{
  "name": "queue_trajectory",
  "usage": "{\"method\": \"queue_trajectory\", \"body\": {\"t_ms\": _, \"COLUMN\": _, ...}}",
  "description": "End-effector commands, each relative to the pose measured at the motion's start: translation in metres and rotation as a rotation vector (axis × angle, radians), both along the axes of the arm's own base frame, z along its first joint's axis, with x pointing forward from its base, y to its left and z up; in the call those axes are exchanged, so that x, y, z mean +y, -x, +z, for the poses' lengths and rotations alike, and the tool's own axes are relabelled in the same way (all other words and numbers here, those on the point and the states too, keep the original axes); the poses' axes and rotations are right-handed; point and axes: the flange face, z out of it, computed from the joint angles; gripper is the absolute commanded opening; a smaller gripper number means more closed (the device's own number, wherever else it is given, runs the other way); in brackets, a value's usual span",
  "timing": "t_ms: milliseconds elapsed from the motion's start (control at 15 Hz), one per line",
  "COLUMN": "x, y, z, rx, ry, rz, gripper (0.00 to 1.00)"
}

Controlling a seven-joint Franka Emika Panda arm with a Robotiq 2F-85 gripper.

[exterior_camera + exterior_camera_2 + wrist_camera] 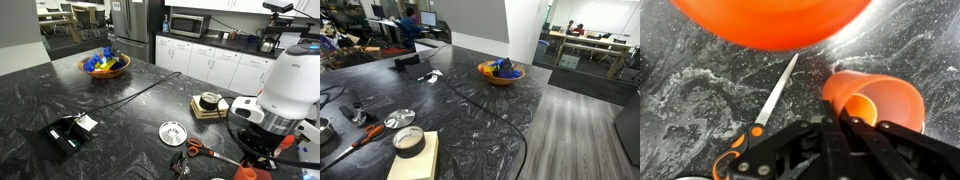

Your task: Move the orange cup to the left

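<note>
In the wrist view the orange cup (880,98) is held tilted above the dark marble counter with its round opening facing the camera. My gripper (837,122) has its two black fingers close together, pinching the cup's left rim wall, one finger inside and one outside. In an exterior view the gripper (257,162) is low over the counter at the near right, under the white arm, and the cup shows plainly there, at the bottom edge. The arm and the cup are out of view in the exterior view with the wood floor.
Orange-handled scissors (758,125) (205,152) (365,135) lie just left of the cup. A large blurred orange object (770,20) fills the wrist view's top. A silver disc (173,132), a tape roll on a wooden block (208,102), a bowl (105,66), a black device (68,133) and a cable lie about.
</note>
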Motion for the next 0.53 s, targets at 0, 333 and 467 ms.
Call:
{"method": "queue_trajectory", "body": {"t_ms": 0, "x": 0.008, "y": -0.009, "z": 0.027, "rx": -0.046, "ry": 0.074, "rz": -0.015, "gripper": 0.01}}
{"method": "queue_trajectory", "body": {"t_ms": 333, "x": 0.034, "y": -0.019, "z": 0.067, "rx": -0.104, "ry": 0.117, "rz": 0.026, "gripper": 0.01}}
{"method": "queue_trajectory", "body": {"t_ms": 467, "x": 0.047, "y": -0.022, "z": 0.076, "rx": -0.119, "ry": 0.121, "rz": 0.056, "gripper": 0.01}}
